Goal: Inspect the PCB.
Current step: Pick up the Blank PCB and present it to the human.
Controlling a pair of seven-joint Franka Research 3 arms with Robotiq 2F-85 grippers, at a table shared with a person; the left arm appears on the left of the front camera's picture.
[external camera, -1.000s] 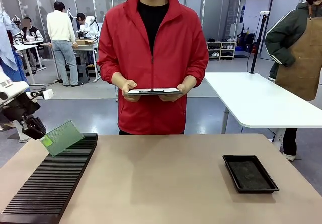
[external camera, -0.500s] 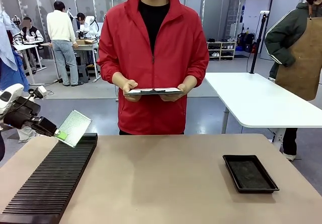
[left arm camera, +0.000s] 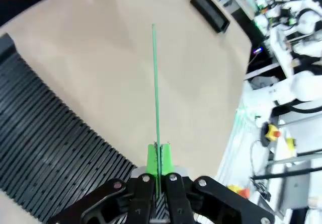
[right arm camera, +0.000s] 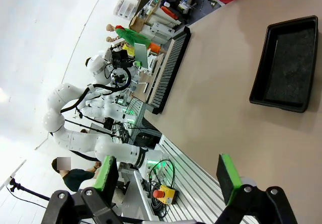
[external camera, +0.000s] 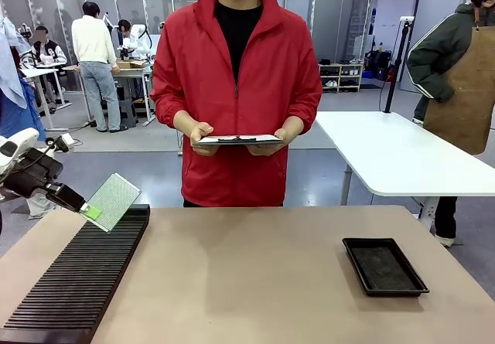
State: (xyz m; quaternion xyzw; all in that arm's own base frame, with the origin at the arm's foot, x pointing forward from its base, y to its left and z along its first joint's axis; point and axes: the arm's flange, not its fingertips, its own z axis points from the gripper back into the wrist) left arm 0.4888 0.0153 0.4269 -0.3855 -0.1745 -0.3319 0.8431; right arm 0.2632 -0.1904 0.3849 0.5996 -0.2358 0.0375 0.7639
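Note:
The PCB [external camera: 114, 199] is a thin green board, held tilted in the air above the far end of the black slotted rack [external camera: 77, 280]. My left gripper [external camera: 87, 209] is shut on its lower left corner. In the left wrist view the PCB [left arm camera: 155, 88] stands edge-on as a thin green line between the green pads [left arm camera: 152, 158] of the left gripper [left arm camera: 159, 159]. My right gripper [right arm camera: 168, 177] is open with nothing between its fingers, high above the table.
A shallow black tray [external camera: 384, 265] lies at the table's right, also in the right wrist view as the tray [right arm camera: 284, 65]. A person in a red jacket [external camera: 236, 73] stands at the far side holding a clipboard [external camera: 235, 139] with both hands.
The left gripper has lifted the PCB and turned it, so its face now looks lighter and steeper. Over the last half second it dropped slightly and shifted left.

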